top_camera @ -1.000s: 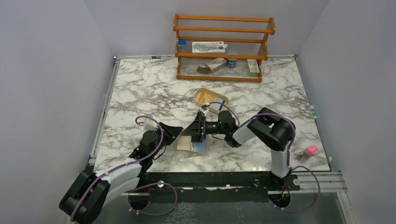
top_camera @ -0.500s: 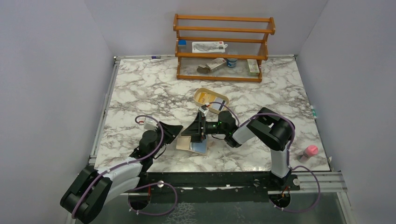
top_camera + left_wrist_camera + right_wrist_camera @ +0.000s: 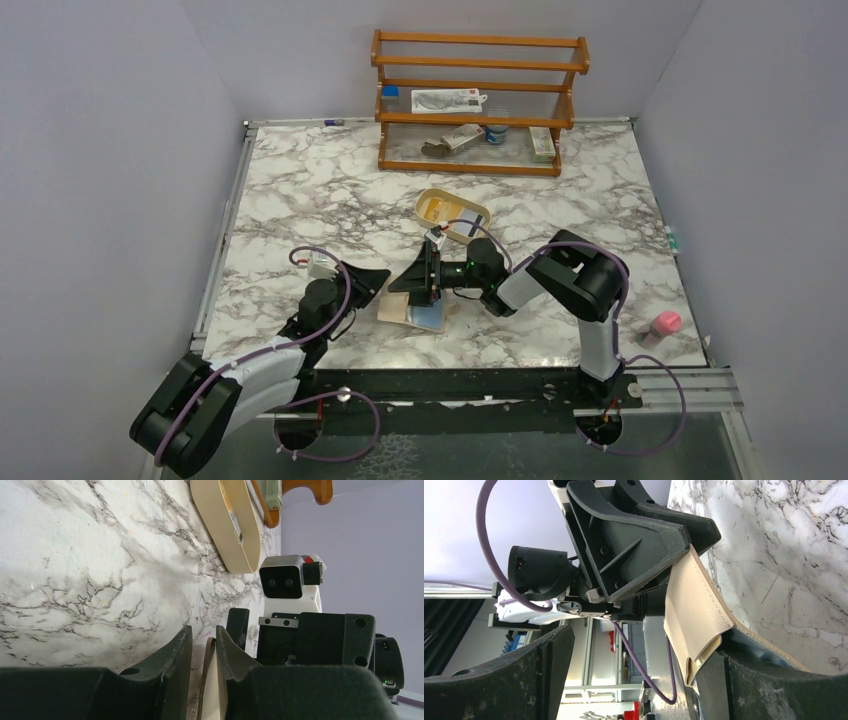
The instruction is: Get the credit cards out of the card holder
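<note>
Left tool (image 3: 204, 632): pinching 1 flap of the card holder (image 3: 696, 615), which is held up off the surface (image 3: 300, 190).
Right tool (image 3: 646, 642): spread wide beside the pocket flap, holding nothing.
Credit cards (image 3: 433, 207): 2 seem to lie in the tray (image 3: 487, 213).
Next: I would check the pocket slowly, with the left pinch firm.

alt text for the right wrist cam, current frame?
The left gripper is clamped on a tan flap of the card holder, which stands up beside the marble table. The right gripper is wide open in the foreground, with the flap's free end close to one of its fingers.
</note>
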